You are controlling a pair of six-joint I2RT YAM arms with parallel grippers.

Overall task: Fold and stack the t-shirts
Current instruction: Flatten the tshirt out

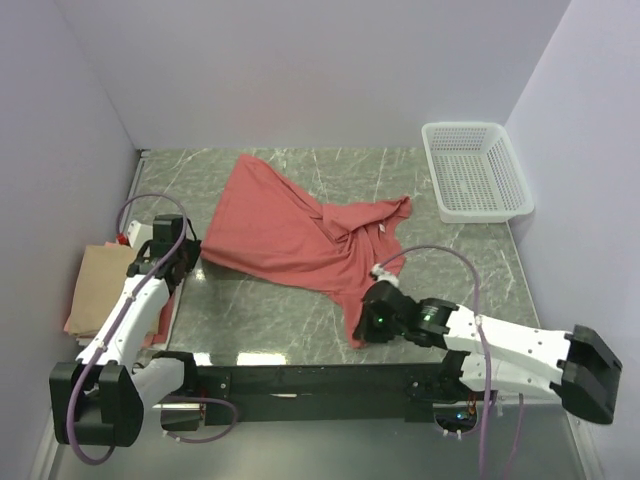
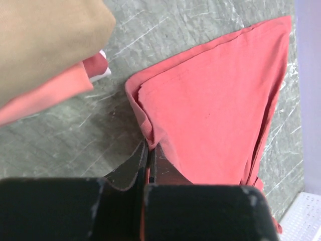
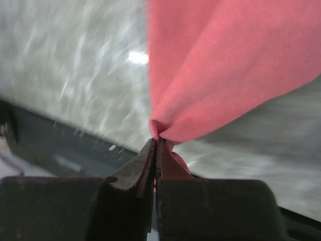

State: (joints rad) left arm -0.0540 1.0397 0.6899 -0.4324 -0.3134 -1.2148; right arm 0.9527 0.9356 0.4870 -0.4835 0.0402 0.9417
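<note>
top: salmon-red t-shirt (image 1: pixel 290 235) is lying crumpled mid-table, folded tan t-shirt (image 1: pixel 100 285) at 9 o'clock | left wrist: left gripper (image 2: pixel 149 150) is clamping its corner | right wrist: right gripper (image 3: pixel 156 143) is pinching a bunched edge | tip: right gripper should be letting go, cloth slack

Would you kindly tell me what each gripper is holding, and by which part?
Both hold the salmon-red t-shirt: the left gripper pinches its left corner, the right gripper a bunched edge at its near end.
</note>
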